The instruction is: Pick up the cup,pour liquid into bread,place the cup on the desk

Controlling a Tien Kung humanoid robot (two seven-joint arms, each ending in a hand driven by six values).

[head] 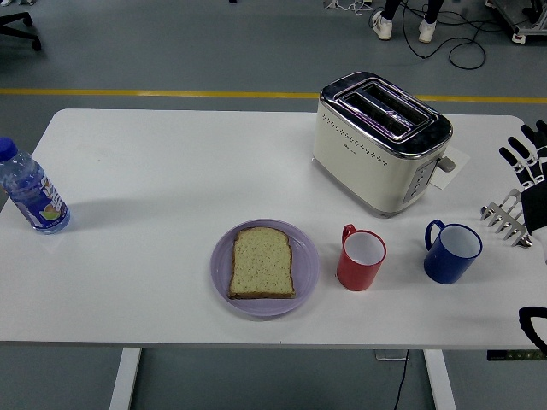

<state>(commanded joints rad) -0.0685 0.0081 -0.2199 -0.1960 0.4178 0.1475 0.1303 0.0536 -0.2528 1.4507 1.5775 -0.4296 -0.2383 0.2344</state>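
Our right hand (pixel 528 158) hovers spread, holding nothing — blue cup (pixel 452 251) stands free on the counter (pixel 171 171); placing looks finished.

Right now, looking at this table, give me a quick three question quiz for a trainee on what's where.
1. True or false: the blue cup stands free, with the right hand off it.
2. Which lies on the purple plate? A. bread slice B. a bottle C. a fork
3. Fill in: between the plate and the blue cup stands the ___ cup.

Key: 1 true; 2 A; 3 red.
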